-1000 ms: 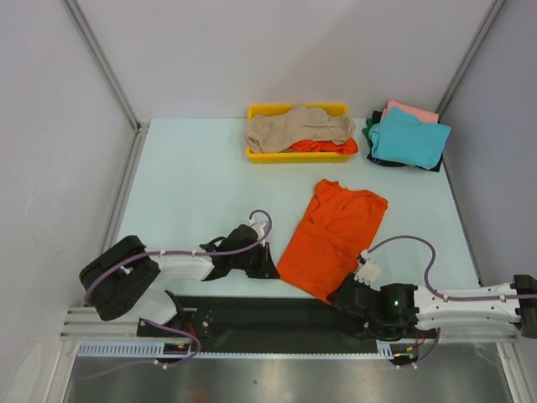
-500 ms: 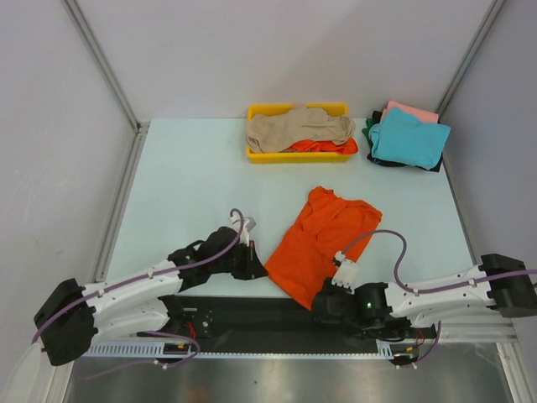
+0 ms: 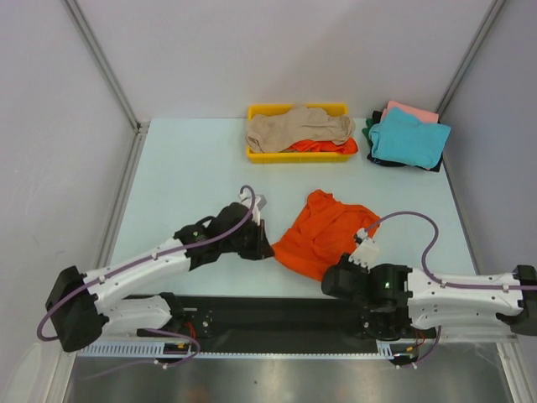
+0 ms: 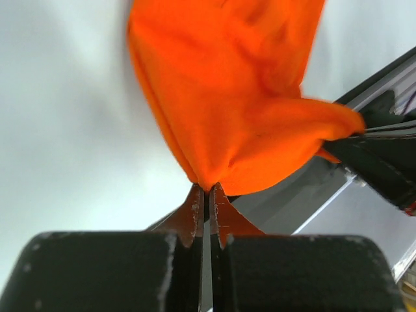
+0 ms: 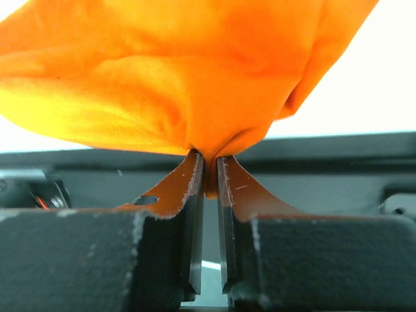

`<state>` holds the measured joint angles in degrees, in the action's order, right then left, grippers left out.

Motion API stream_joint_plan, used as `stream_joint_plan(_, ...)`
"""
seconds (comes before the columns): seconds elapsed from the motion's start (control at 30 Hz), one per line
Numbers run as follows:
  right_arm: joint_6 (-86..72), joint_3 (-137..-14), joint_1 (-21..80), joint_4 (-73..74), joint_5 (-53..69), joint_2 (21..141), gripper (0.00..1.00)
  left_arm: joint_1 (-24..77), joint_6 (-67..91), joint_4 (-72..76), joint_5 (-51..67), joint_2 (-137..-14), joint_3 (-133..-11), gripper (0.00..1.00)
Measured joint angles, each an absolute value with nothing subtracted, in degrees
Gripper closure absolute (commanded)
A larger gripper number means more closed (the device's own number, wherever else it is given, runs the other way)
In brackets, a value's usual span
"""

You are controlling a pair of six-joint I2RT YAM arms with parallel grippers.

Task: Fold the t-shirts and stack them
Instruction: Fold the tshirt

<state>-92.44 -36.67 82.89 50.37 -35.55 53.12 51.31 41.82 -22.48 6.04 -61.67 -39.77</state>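
A bright orange t-shirt (image 3: pixel 327 231) lies bunched on the table, its near edge lifted. My left gripper (image 3: pixel 267 248) is shut on the shirt's near left corner; the left wrist view shows the cloth (image 4: pixel 234 110) pinched between the fingertips. My right gripper (image 3: pixel 332 280) is shut on the near right corner; the right wrist view shows the cloth (image 5: pixel 162 84) clamped in the jaws. A beige shirt (image 3: pixel 298 128) lies over more orange cloth (image 3: pixel 323 147) in the tray. A teal shirt (image 3: pixel 409 138) tops a stack with a pink one (image 3: pixel 413 112) and a dark green one (image 3: pixel 369 128).
The yellow tray (image 3: pixel 260 110) stands at the back middle, the folded stack at the back right. Metal frame posts run up both sides. The black base rail (image 3: pixel 277 315) lies along the near edge under both grippers.
Both grippers have moved away from the near edge with the orange shirt's corners, so the shirt has gone from long and flat to bunched and shorter. The left arm has risen higher.
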Motion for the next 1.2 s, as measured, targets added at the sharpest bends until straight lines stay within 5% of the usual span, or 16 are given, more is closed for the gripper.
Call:
stream_joint_plan(0.57, -59.0, -39.5, 39.6, 44.1, -25.6, 45.8, 1.00, 44.8, 31.6, -27.2, 10.4, -98.6, -83.9, 1.00)
stream_joint_plan(1.2, -41.8, -39.8, 17.1, 32.2, -9.5, 56.1, 1.00, 40.3, 31.0, -31.5, 17.4, -119.9, -105.3, 1.00)
